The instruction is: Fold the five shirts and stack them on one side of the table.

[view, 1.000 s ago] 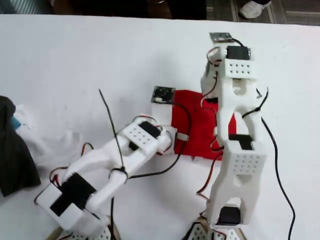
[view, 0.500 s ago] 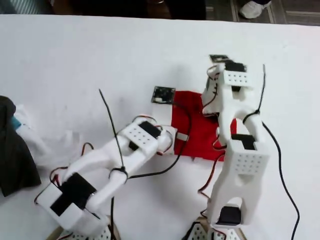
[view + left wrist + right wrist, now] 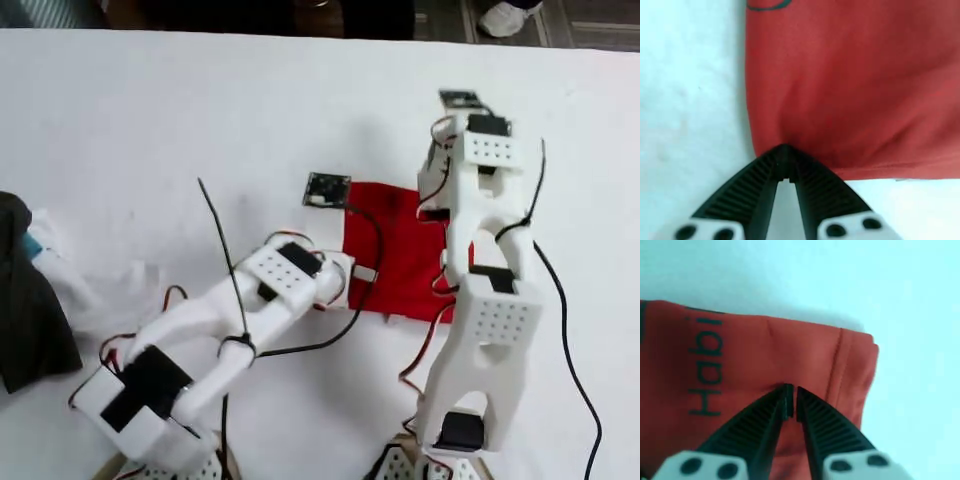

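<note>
**Two-armed fold of a red shirt.** The red shirt (image 3: 400, 255) lies flat on the white tabletop (image 3: 200, 120), between the two arms and towards the right-hand side. In the high view we see it as a compact rectangle, apparently already partly folded. The left hand (image 3: 784, 152) is clenched on the shirt's edge close to a corner. Creases run towards its tips, so we judge that it is grasping the cloth, probably to anchor that side. The right hand (image 3: 791, 392) sits near the opposite edge, beside a stitched hem. Its jaws are all but closed against the fabric, and we cannot tell whether any cloth is caught between them. Holding both sides would keep the shirt taut for another fold. A dark garment (image 3: 30, 290) lies well apart at the tabletop's left edge.
</note>
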Tool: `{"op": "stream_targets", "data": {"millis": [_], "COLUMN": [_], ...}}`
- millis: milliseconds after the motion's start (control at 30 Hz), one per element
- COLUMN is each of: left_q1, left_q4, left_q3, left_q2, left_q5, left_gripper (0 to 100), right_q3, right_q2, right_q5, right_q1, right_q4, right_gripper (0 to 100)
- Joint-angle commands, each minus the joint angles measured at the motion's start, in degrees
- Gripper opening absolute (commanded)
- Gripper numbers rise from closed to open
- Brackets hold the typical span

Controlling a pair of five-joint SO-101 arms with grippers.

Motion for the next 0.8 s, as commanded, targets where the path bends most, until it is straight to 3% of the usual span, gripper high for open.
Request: {"op": "stream_targets", "data": {"millis": [0,167,400,767], "left_q1": [0.0,0.0,-1.5,-18.1], "left_q4": [-0.1,2.2,20.0,36.6], "left_q3": [-0.6,-2.7,-19.0,-44.9], "left_q2": [-0.4,-0.8,-0.8,-0.8], "left_q5": [-0.6,-0.7,-0.7,-11.1], "left_gripper": [3,3,3,3], "right_q3": [-3.1,-3.0,4.6,30.8], "right_q2": [-9.5,-15.9,-23.6,-36.1], "right_q5": [0.3,0.2,1.4,2.2], "right_q1": [0.8,2.7,4.8,4.9], "right_q4": [3.5,8.7,9.0,-6.9], "right_gripper": [2.2,2.2,2.2,2.6]}}
